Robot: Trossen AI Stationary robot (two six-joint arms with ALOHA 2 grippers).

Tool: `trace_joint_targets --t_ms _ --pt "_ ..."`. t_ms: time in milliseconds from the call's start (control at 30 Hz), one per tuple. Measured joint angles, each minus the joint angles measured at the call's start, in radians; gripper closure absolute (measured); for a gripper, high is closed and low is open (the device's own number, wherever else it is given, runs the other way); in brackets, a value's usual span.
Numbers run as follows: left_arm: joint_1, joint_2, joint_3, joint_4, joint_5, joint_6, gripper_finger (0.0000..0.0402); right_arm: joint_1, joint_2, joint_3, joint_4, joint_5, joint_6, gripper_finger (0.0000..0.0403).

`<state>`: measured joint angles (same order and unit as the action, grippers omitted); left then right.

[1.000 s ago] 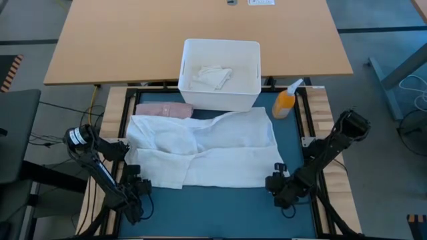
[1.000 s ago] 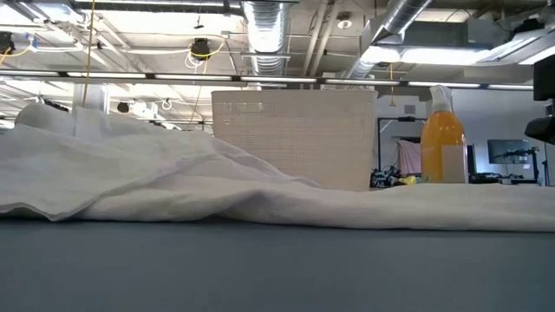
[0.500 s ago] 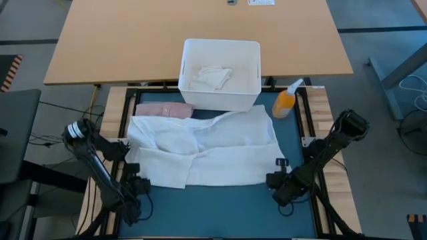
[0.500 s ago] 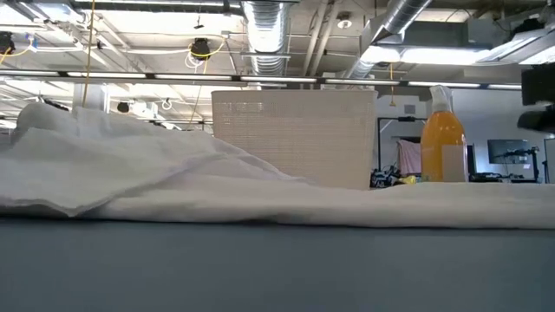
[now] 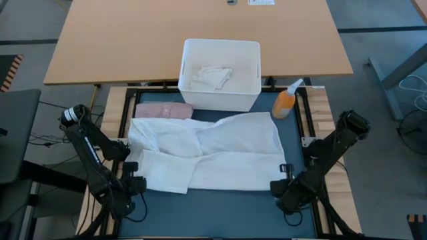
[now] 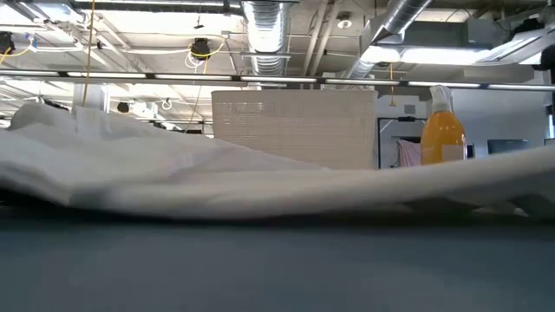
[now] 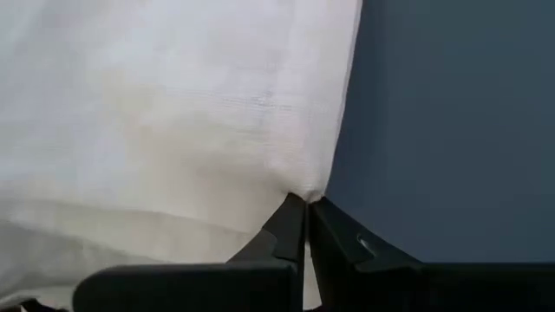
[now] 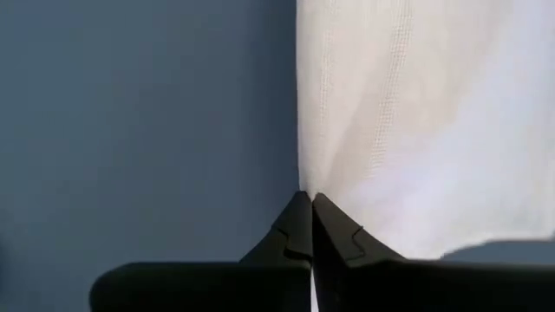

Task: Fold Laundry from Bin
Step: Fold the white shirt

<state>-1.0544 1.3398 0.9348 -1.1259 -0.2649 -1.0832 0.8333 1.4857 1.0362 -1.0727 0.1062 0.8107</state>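
A long white cloth (image 5: pixel 213 150) of the laundry lies spread on the teal mat (image 5: pixel 220 213). Its far part rests on the mat, and its near edge (image 6: pixel 286 195) hangs just above it. My left gripper (image 5: pixel 135 185) is shut on the near left corner. My right gripper (image 5: pixel 283 181) is shut on the near right corner. The white bin (image 5: pixel 248 100) stands at the mat's far edge with another white cloth (image 5: pixel 210 75) inside. A folded pink shirt (image 5: pixel 163 110) lies on the mat left of the bin. My left gripper pinches the cloth's near left corner (image 7: pixel 302 186) between its two fingers (image 7: pixel 282 227), coming steeply from above. One layer or several, I cannot tell. The corner is lifted off the mat and the cloth runs away from it. My right gripper pinches the cloth's near right corner (image 8: pixel 310 182) between its two fingers (image 8: pixel 293 227), pointing down. The corner is raised clear of the mat, and the cloth's side edge runs straight away from the fingertips.
An orange spray bottle (image 5: pixel 285 102) stands right of the bin at the mat's far right. A wooden table (image 5: pixel 200 33) lies beyond the bin. Bare mat (image 5: pixel 213 210) stretches between the two grippers along the near edge.
Both grippers have gone up. The cloth's near left and near right corners have risen with them, so the near edge now hangs above the mat. The far part has stayed on the mat.
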Motion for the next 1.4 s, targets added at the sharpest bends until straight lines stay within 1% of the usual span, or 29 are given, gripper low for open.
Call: trace_joint_targets --t_ms 100,267,333,433,500,600,667,733,833,933,1000,1167,1300,1400 --pt "-0.008 -0.018 0.000 0.016 0.022 0.009 0.0401 0.034 0.000 0.042 -0.055 -0.008 0.041 0.0390" --pt "-0.026 -0.024 0.000 0.088 0.054 0.049 0.0401 0.088 0.000 0.068 -0.101 -0.067 0.107 0.0390" --pt "-0.028 -0.024 0.000 0.136 0.068 0.051 0.0401 0.106 0.000 0.068 -0.106 -0.087 0.134 0.0390" --pt "-0.029 -0.022 -0.003 0.246 0.072 0.050 0.0401 0.135 0.000 0.068 -0.070 -0.087 0.136 0.0390" --pt "-0.030 0.003 -0.003 0.328 0.084 0.050 0.0401 0.149 0.000 0.064 -0.009 -0.087 0.113 0.0390" --pt "-0.030 0.070 -0.004 0.423 0.143 0.050 0.0401 0.162 0.000 0.041 0.081 -0.086 0.101 0.0390" --pt "-0.030 0.127 -0.004 0.482 0.202 0.051 0.0401 0.167 0.000 0.026 0.113 -0.086 0.122 0.0388" --pt "-0.030 0.181 -0.004 0.512 0.262 0.051 0.0401 0.169 0.001 0.023 0.110 -0.086 0.169 0.0380" --pt "-0.030 0.244 0.013 0.512 0.333 0.056 0.0401 0.169 0.002 0.023 0.079 -0.087 0.232 0.0361" --pt "-0.030 0.265 0.021 0.502 0.379 0.066 0.0401 0.169 0.002 0.023 0.046 -0.117 0.255 0.0343" --pt "-0.030 0.264 0.021 0.472 0.388 0.052 0.0401 0.169 0.002 0.023 0.034 -0.131 0.255 0.0334" --pt "-0.022 0.249 0.021 0.403 0.364 0.005 0.0398 0.169 0.003 0.028 0.028 -0.141 0.255 0.0303" --pt "-0.021 0.248 0.021 0.404 0.399 -0.003 0.0372 0.169 0.003 0.052 0.022 -0.189 0.256 0.0268" --pt "-0.021 0.248 0.021 0.401 0.447 -0.036 0.0344 0.169 0.003 0.084 -0.019 -0.192 0.263 0.0244"
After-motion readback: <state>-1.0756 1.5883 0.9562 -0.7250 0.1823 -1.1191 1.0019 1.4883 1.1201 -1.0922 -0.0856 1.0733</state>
